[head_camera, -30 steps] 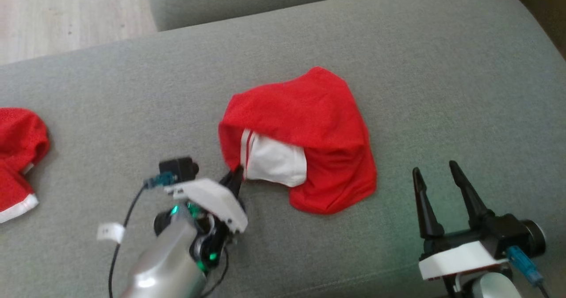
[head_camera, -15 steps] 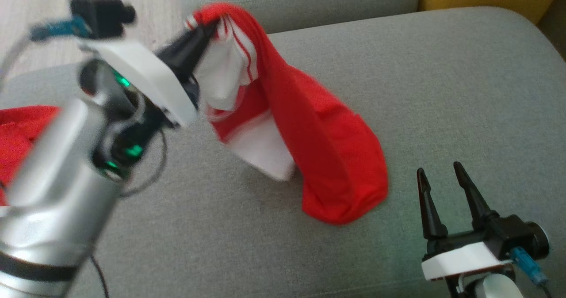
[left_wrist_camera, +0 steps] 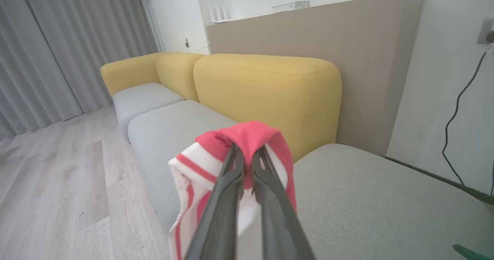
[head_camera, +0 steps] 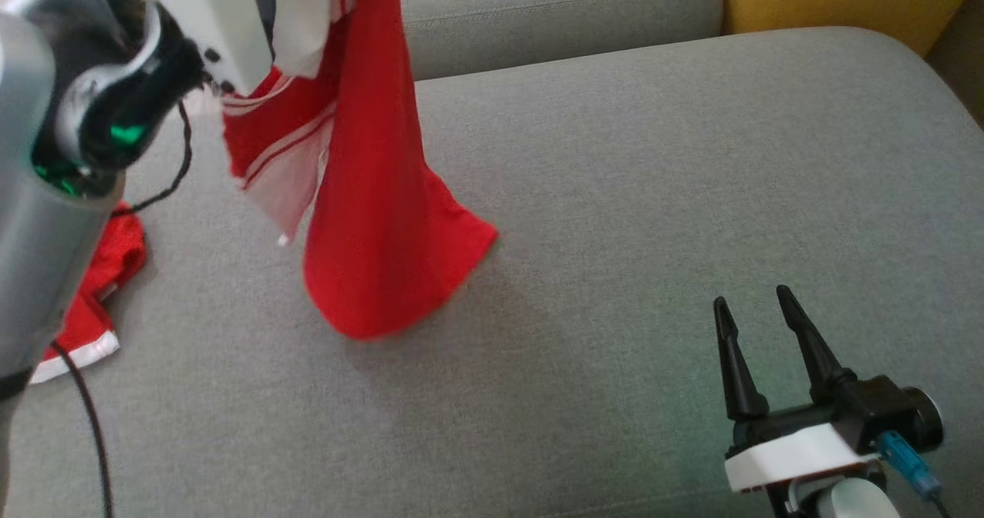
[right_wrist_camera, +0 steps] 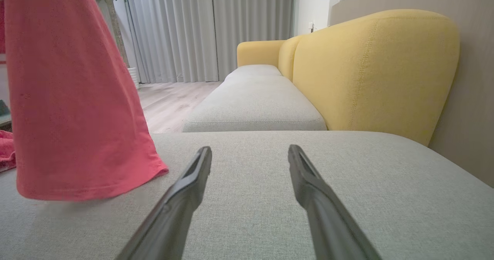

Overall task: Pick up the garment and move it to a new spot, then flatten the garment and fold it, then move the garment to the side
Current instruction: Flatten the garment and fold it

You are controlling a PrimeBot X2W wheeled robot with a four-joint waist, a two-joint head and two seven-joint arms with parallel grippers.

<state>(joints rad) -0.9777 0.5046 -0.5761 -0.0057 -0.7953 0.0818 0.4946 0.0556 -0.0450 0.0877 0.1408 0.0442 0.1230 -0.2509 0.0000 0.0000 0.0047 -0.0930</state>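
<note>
The red garment (head_camera: 369, 195) with white striped trim hangs lengthwise from my left gripper (left_wrist_camera: 249, 152), which is shut on a bunched fold at its top. In the head view that arm is raised at the upper left, its fingertips out of view past the top edge. The lower hem (right_wrist_camera: 73, 183) hangs at the grey cushion (head_camera: 653, 157); whether it touches I cannot tell. My right gripper (head_camera: 752, 297) rests low at the lower right, open and empty (right_wrist_camera: 250, 149), apart from the garment.
A second red garment (head_camera: 100, 287) with a white edge lies on the cushion at the far left, partly behind my left arm. Yellow backrests (right_wrist_camera: 366, 71) line the sofa's far side. Another grey seat (left_wrist_camera: 173, 125) and wood floor (left_wrist_camera: 50, 183) lie beyond.
My left gripper has risen and swung leftward with the garment, pulling it off the cushion until it hangs long. The head camera has shifted a little. The right gripper stays put.
</note>
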